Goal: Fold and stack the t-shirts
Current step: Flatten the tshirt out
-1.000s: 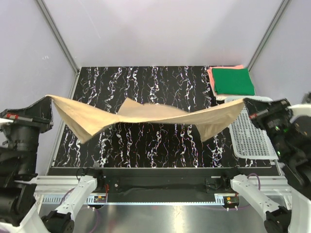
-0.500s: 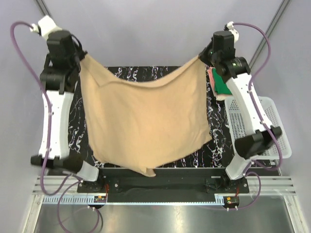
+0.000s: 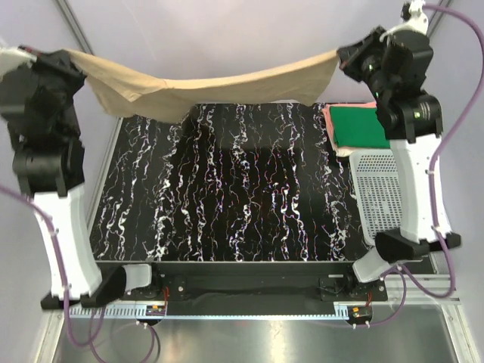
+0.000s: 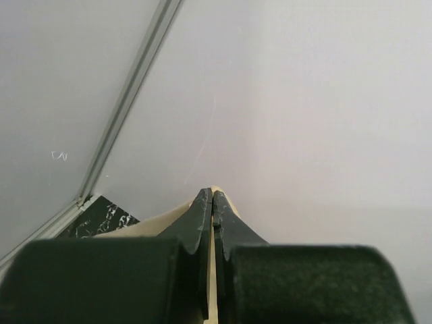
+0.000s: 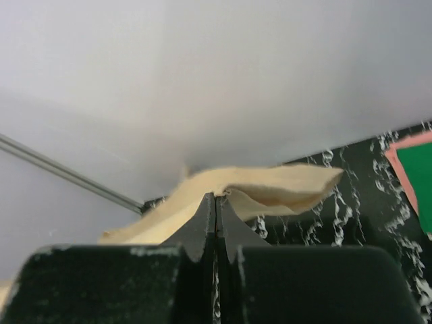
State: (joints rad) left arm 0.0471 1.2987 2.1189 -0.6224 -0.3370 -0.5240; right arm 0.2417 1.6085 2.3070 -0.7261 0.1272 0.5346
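Observation:
A tan t-shirt [image 3: 212,82] hangs stretched in the air over the far edge of the black marbled table [image 3: 242,197]. My left gripper [image 3: 74,56] is shut on its left corner, my right gripper [image 3: 342,57] on its right corner. In the left wrist view the cloth [image 4: 135,228] shows between and behind the closed jaws of the left gripper [image 4: 212,196]. The right wrist view has the cloth [image 5: 270,189] bunched at the closed tips of the right gripper [image 5: 217,197]. A folded dark green t-shirt [image 3: 361,126] lies on a coral-pink one [image 3: 330,121] at the table's far right.
A white mesh basket [image 3: 386,200] stands on the table at its right edge, just in front of the folded stack. Both arms are raised high at the back corners, near the slanted frame posts [image 3: 79,34].
Both arms swung the tan t-shirt from over the middle of the table up and back; it hung as a wide sheet half a second ago and now is pulled out flat over the far edge.

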